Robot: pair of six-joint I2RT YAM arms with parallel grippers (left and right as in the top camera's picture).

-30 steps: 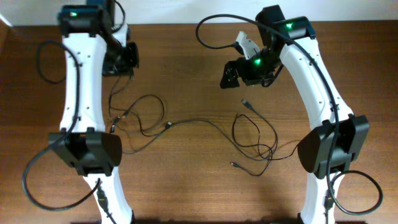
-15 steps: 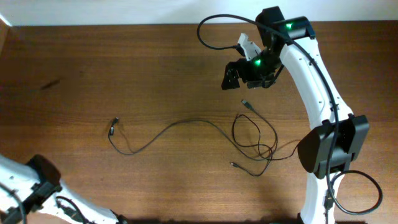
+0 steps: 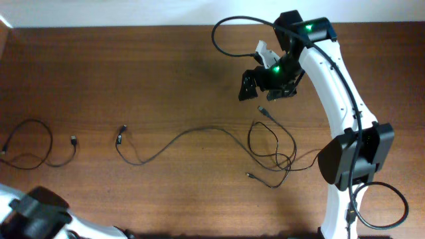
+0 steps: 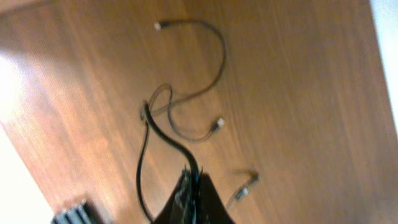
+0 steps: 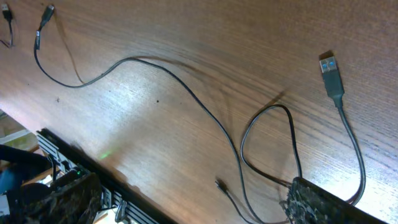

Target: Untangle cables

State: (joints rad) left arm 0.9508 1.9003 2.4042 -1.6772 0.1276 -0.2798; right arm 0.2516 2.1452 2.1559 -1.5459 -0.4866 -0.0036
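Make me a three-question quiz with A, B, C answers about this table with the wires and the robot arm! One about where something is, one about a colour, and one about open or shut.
1. Where is the cable curled up alone?
A. At the far left of the table
B. In the middle
C. At the far right

2. What colour are the cables?
A. Red
B. Black
C. Yellow

3. How is the right gripper?
A. Open
B. Shut on a plug
C. Shut on nothing

Answers:
1 A: the overhead view shows it by the left edge, apart from the others.
2 B: every wire is black against the brown wood.
3 A: the right wrist view shows its fingers far apart.
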